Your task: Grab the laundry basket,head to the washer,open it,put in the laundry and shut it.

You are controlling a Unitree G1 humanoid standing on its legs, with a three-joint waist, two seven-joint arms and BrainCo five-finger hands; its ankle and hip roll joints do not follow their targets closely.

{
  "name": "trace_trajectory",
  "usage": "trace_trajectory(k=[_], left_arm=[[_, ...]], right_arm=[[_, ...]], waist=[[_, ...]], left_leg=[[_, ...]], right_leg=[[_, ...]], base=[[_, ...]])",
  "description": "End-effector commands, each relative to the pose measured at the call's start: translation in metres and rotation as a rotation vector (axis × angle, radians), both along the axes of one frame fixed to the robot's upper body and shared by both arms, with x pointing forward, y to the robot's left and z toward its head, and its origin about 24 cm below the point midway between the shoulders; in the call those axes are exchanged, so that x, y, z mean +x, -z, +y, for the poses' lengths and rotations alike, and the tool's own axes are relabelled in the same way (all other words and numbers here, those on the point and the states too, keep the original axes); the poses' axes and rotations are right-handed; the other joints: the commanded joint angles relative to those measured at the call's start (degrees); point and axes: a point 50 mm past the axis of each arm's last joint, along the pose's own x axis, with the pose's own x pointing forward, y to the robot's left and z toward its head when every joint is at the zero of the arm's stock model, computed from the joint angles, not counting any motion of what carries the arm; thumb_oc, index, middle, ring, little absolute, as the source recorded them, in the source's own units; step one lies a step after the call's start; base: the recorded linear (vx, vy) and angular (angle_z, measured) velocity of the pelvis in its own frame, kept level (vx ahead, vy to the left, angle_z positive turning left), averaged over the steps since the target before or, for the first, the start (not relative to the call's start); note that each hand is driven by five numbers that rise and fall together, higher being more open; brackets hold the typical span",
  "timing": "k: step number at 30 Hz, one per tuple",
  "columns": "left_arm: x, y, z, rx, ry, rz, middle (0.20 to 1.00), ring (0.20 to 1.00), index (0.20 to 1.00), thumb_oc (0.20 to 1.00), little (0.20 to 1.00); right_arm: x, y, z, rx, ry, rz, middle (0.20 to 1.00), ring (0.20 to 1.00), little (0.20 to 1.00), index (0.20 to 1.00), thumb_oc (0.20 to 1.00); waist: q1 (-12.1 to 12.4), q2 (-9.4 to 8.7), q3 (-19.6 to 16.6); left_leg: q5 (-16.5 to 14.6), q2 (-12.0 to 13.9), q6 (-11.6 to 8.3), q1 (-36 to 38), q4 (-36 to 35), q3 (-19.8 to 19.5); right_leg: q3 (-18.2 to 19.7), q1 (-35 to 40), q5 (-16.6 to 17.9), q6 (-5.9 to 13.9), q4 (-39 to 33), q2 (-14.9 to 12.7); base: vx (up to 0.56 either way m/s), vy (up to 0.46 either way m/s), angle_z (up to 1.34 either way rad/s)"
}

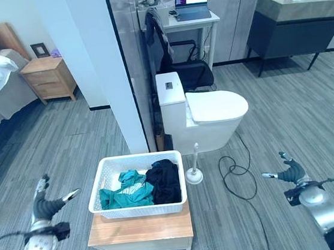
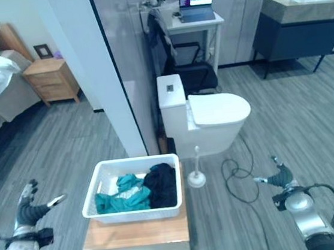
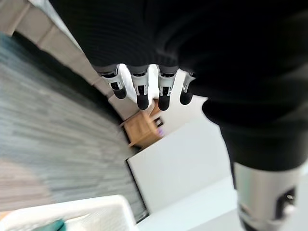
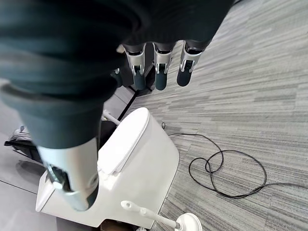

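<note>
A white toilet with closed lid is seen at frame centre. Below it, a white perforated plastic laundry basket is set on a low wooden stool, loaded with teal and black clothes. The left hand, lower left, and the right hand, lower right, are held spread, empty, well apart from the basket. Nothing is judged done; grabbing the basket comes first.

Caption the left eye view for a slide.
Both hands, left and right, hang open either side of the white laundry basket of clothes on a low wooden stand near the toilet.
</note>
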Motion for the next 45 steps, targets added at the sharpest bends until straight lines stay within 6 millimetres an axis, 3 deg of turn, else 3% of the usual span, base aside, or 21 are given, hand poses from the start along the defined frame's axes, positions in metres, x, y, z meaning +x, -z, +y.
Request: trace_trajectory(k=[1, 2, 4, 6, 8, 10, 12, 13, 14, 18, 27, 34, 38, 39, 40, 42, 45], left_arm=[[0.027, -0.032, 0.008, 0.096, -0.008, -0.038, 1.000, 1.000, 1.000, 1.000, 1.000], [0.054, -0.051, 0.008, 0.127, 0.000, -0.033, 1.000, 1.000, 1.000, 1.000, 1.000], [0.078, -0.079, 0.007, 0.139, 0.007, -0.060, 1.000, 1.000, 1.000, 1.000, 1.000], [0.110, -0.138, 0.008, 0.163, 0.009, -0.134, 1.000, 1.000, 1.000, 1.000, 1.000], [0.112, -0.143, 0.007, 0.167, 0.013, -0.141, 1.000, 1.000, 1.000, 1.000, 1.000], [0.120, -0.179, 0.020, 0.249, -0.051, -0.124, 1.000, 1.000, 1.000, 1.000, 1.000], [0.123, -0.189, 0.023, 0.267, -0.074, -0.108, 1.000, 1.000, 1.000, 1.000, 1.000], [0.128, -0.223, 0.020, 0.337, -0.089, -0.120, 1.000, 1.000, 1.000, 1.000, 1.000], [0.129, -0.225, 0.019, 0.339, -0.088, -0.122, 1.000, 1.000, 1.000, 1.000, 1.000], [0.134, -0.262, 0.008, 0.430, -0.092, -0.173, 1.000, 1.000, 1.000, 1.000, 1.000], [0.134, -0.259, 0.008, 0.409, -0.110, -0.193, 1.000, 1.000, 1.000, 1.000, 1.000], [0.132, -0.239, 0.014, 0.338, -0.141, -0.154, 1.000, 1.000, 1.000, 1.000, 1.000], [0.136, -0.238, 0.007, 0.303, -0.131, -0.180, 1.000, 1.000, 1.000, 1.000, 1.000], [0.140, -0.240, 0.000, 0.292, -0.119, -0.204, 1.000, 1.000, 1.000, 1.000, 1.000], [0.140, -0.240, 0.000, 0.292, -0.119, -0.204, 1.000, 1.000, 1.000, 1.000, 1.000], [0.146, -0.245, -0.011, 0.283, -0.098, -0.240, 1.000, 1.000, 1.000, 1.000, 1.000], [0.149, -0.247, -0.017, 0.278, -0.091, -0.257, 1.000, 1.000, 1.000, 1.000, 1.000]], right_arm=[[0.035, -0.018, 0.036, 0.095, -0.094, -0.090, 1.000, 1.000, 1.000, 1.000, 1.000], [0.055, -0.032, 0.063, 0.147, -0.154, -0.138, 1.000, 1.000, 1.000, 1.000, 1.000], [0.072, -0.048, 0.086, 0.161, -0.205, -0.176, 1.000, 1.000, 1.000, 1.000, 1.000], [0.099, -0.072, 0.107, 0.214, -0.210, -0.206, 1.000, 1.000, 1.000, 1.000, 1.000], [0.101, -0.075, 0.107, 0.220, -0.206, -0.214, 1.000, 1.000, 1.000, 1.000, 1.000], [0.110, -0.081, 0.120, 0.239, -0.222, -0.211, 1.000, 1.000, 1.000, 1.000, 1.000], [0.114, -0.083, 0.125, 0.239, -0.229, -0.207, 1.000, 1.000, 1.000, 1.000, 1.000], [0.119, -0.086, 0.133, 0.239, -0.235, -0.194, 1.000, 1.000, 1.000, 1.000, 1.000], [0.120, -0.087, 0.132, 0.241, -0.234, -0.197, 1.000, 1.000, 1.000, 1.000, 1.000], [0.120, -0.082, 0.147, 0.261, -0.267, -0.173, 1.000, 1.000, 1.000, 1.000, 1.000], [0.120, -0.091, 0.153, 0.278, -0.290, -0.225, 1.000, 1.000, 1.000, 1.000, 1.000], [0.124, -0.128, 0.155, 0.356, -0.299, -0.373, 1.000, 1.000, 1.000, 1.000, 1.000], [0.125, -0.147, 0.159, 0.418, -0.308, -0.453, 1.000, 1.000, 1.000, 1.000, 1.000], [0.126, -0.160, 0.159, 0.438, -0.303, -0.503, 1.000, 1.000, 1.000, 1.000, 1.000], [0.126, -0.160, 0.159, 0.438, -0.303, -0.503, 1.000, 1.000, 1.000, 1.000, 1.000], [0.128, -0.181, 0.162, 0.467, -0.301, -0.579, 1.000, 1.000, 1.000, 1.000, 1.000], [0.129, -0.197, 0.170, 0.466, -0.310, -0.630, 1.000, 1.000, 1.000, 1.000, 1.000]], waist=[[-0.52, -3.61, 4.19], [-0.44, -4.37, 7.14], [-0.23, -5.00, 10.63], [0.21, -6.13, 15.45], [0.40, -6.35, 15.55], [0.27, -7.62, 17.38], [0.18, -8.01, 17.91], [0.52, -8.91, 19.41], [0.55, -9.01, 19.43], [1.59, -10.61, 21.41], [1.72, -12.07, 22.20], [1.06, -12.78, 23.38], [0.75, -13.01, 23.84], [0.66, -13.11, 24.00], [0.65, -13.11, 23.99], [0.72, -13.12, 24.23], [0.89, -13.09, 24.40]], left_leg=[[-0.42, 0.92, -2.67, -3.79, -1.64, -3.68], [0.36, 1.48, -2.71, -6.64, -0.81, -4.19], [1.01, 1.90, -2.86, -10.54, 1.06, -5.15], [1.69, 2.37, -3.42, -17.39, 4.73, -6.38], [1.61, 2.38, -3.43, -17.95, 5.09, -6.51], [2.02, 2.73, -3.74, -20.45, 6.13, -6.52], [2.07, 2.78, -3.82, -20.82, 6.28, -6.44], [1.92, 3.18, -4.03, -21.89, 7.11, -6.31], [2.18, 3.12, -3.98, -22.11, 7.07, -6.36], [1.61, 3.54, -4.21, -22.90, 8.47, -6.63], [1.53, 3.93, -4.31, -23.30, 8.62, -6.89], [0.97, 4.36, -4.05, -23.85, 9.72, -6.97], [1.05, 4.32, -4.18, -24.98, 10.23, -7.19], [1.06, 4.19, -4.19, -25.72, 10.43, -7.47], [1.05, 4.19, -4.19, -25.74, 10.44, -7.48], [1.07, 4.06, -4.23, -26.70, 10.68, -7.88], [1.07, 3.87, -4.23, -27.44, 10.76, -8.15]], right_leg=[[-0.12, 1.32, -3.61, 1.92, -1.67, -2.17], [0.15, -1.18, -3.17, 1.55, -1.10, -1.56], [0.24, -4.59, -2.53, 1.29, 0.09, -1.11], [-0.39, -10.26, -1.08, 1.17, 1.98, -0.85], [-0.49, -10.67, -1.09, 1.15, 2.12, -0.83], [-0.61, -13.04, -0.24, 1.35, 2.83, -0.66], [-0.58, -13.53, 0.03, 1.47, 2.90, -0.65], [-0.64, -14.35, 0.31, 1.84, 3.18, -0.61], [-0.70, -14.53, 0.47, 1.85, 3.14, -0.65], [-1.16, -14.92, 0.33, 1.80, 3.78, -0.36], [-1.36, -15.31, 0.40, 1.64, 3.59, 0.18], [-1.21, -15.94, 0.61, 1.62, 4.06, 0.48], [-1.53, -16.70, 0.69, 1.61, 4.29, 0.56], [-1.64, -17.15, 0.76, 1.57, 4.40, 0.60], [-1.65, -17.16, 0.76, 1.57, 4.40, 0.60], [-1.86, -17.68, 0.84, 1.52, 4.34, 0.65], [-2.03, -18.23, 0.76, 1.50, 4.37, 0.61]], base=[[-0.36, -0.103, 0.01], [-0.31, -0.088, 0.00], [-0.42, -0.112, 0.04], [-0.35, -0.076, 0.31], [-0.08, -0.010, 0.15], [-0.08, -0.012, -0.04], [-0.04, -0.009, -0.08], [-0.04, -0.002, -0.06], [-0.04, -0.018, -0.02], [0.00, -0.047, 0.05], [0.01, -0.024, 0.06], [0.00, 0.007, -0.05], [0.00, 0.000, 0.00], [0.00, 0.000, 0.00], [0.01, -0.003, 0.04], [0.01, -0.003, 0.06], [0.02, 0.002, 0.06]])
